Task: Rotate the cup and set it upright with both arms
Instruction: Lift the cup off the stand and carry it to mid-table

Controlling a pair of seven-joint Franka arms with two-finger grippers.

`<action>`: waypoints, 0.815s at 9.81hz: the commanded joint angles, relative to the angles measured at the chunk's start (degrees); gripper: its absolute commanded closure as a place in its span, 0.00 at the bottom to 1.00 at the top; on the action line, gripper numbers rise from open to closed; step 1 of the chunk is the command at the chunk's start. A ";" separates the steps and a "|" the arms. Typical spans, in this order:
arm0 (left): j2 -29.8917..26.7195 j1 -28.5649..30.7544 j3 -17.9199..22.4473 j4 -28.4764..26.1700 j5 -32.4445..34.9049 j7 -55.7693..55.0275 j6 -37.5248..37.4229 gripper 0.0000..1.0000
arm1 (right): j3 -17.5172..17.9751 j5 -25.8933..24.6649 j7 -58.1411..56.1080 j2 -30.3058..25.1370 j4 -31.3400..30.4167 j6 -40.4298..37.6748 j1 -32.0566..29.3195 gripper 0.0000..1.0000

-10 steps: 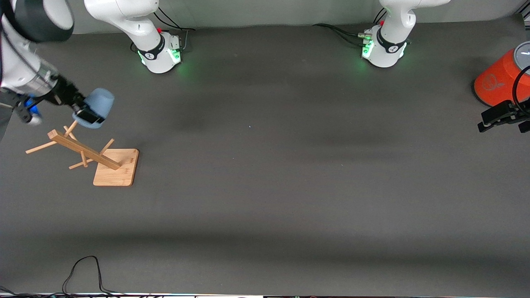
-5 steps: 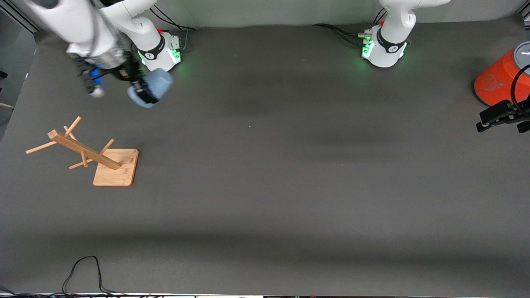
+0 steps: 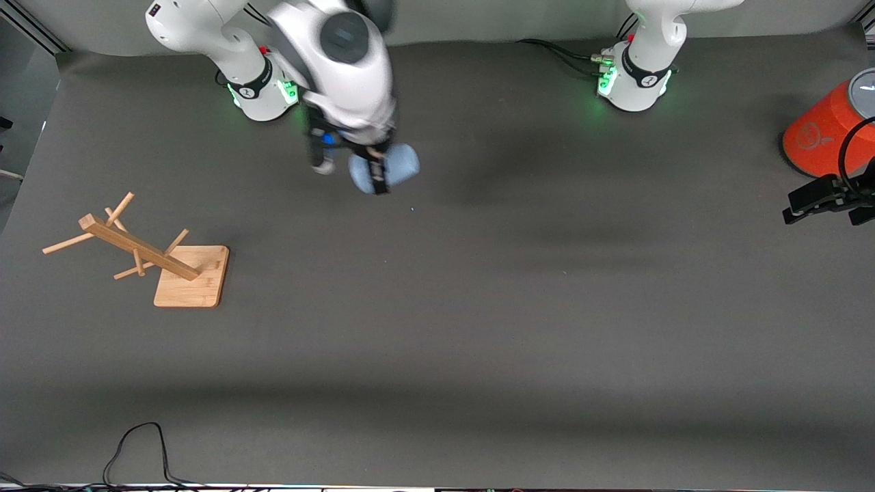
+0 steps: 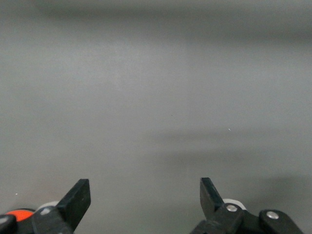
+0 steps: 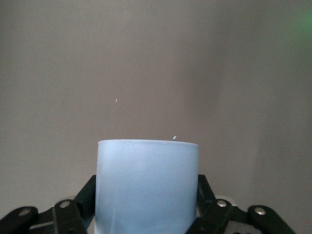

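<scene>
Right pincer (image 3: 377,171) grips the cup (image 3: 393,166) on its side over the surface (image 3: 478,307) — left pincer (image 3: 824,200) waits, released, by the orange cylinder (image 3: 824,133).

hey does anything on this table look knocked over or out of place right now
Nothing looks spilled or broken. The wooden rack seems to stand normally on its base. The cup is off the table, gripped by the right gripper and lying sideways rather than upright. The left gripper waits open beside the orange cylinder.
</scene>
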 commanded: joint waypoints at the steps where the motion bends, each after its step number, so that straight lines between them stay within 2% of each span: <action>1: 0.31 0.09 0.28 0.50 -0.40 0.18 -0.16 0.00 | -0.87 0.10 7.83 13.65 12.76 -2.04 3.14 0.57; 4: 0.57 0.18 0.29 0.23 -0.49 0.00 -0.51 0.00 | -0.96 -0.07 15.22 25.63 20.86 -0.90 5.60 0.58; 8: 0.66 0.27 0.55 0.14 -0.58 0.09 -0.51 0.00 | -0.96 -0.07 18.93 34.43 26.06 0.41 5.79 0.58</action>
